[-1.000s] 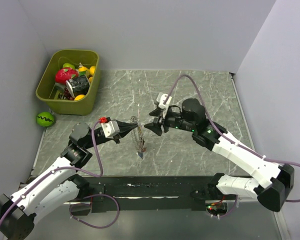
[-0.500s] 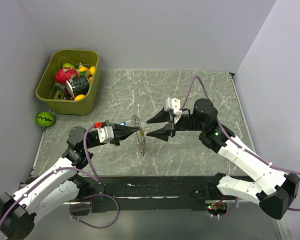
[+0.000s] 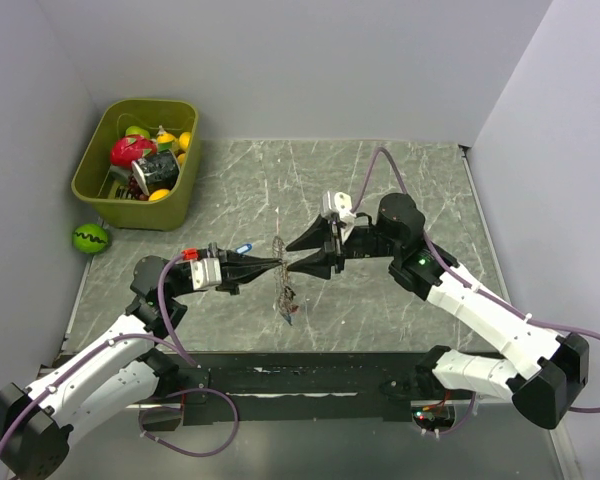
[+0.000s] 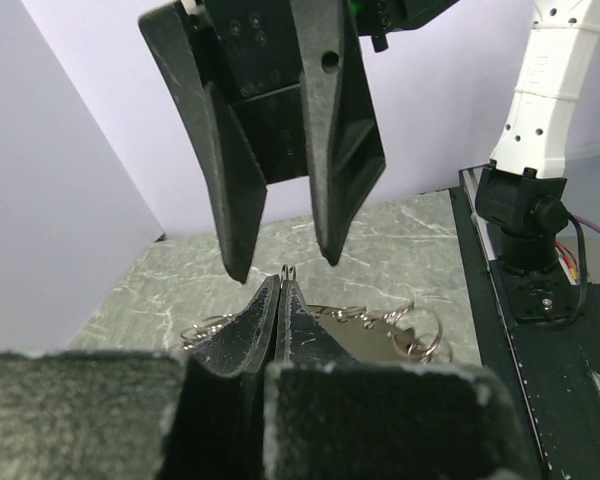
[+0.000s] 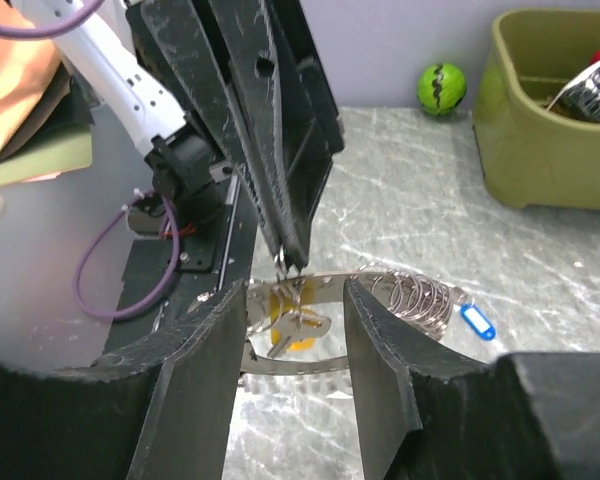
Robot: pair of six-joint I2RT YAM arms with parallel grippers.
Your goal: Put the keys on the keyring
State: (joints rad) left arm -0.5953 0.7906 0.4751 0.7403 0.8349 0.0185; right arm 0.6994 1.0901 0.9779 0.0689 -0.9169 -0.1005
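Our left fingers (image 3: 256,265) were clenched on the keyring (image 3: 281,288), tips pressed together, with a small loop of metal poking out just past them in the left wrist view. Our right fingers (image 3: 312,238) stood released and spread, facing the left tips from the right of the overhead frame and straddling the pinched spot. We could not tell whether they touched the metal.

The keyring hung in the middle of the overhead frame above the marbled counter (image 3: 400,190). Its long axis ran up and down the picture, across the left-to-right line on which the two sets of fingers met. A thin stretch rose above the pinch, and the keys (image 3: 289,308) dangled in a small cluster below it. In the right wrist view a yellow tag (image 5: 292,314) showed in the gap between the right fingers. A blue tag (image 5: 477,322) sat off to the right of that frame; whether it rested on the counter or hung free we could not tell.

We judged that the coming move turned on this: the ring lay dead ahead of the right fingers, between their tips, so the right arm was the one placed to take it while the left held it steady. Their gap opened along the ring's own up-and-down axis, so we reckoned a close there would need care not to slip off the thin metal or knock the dangling keys.
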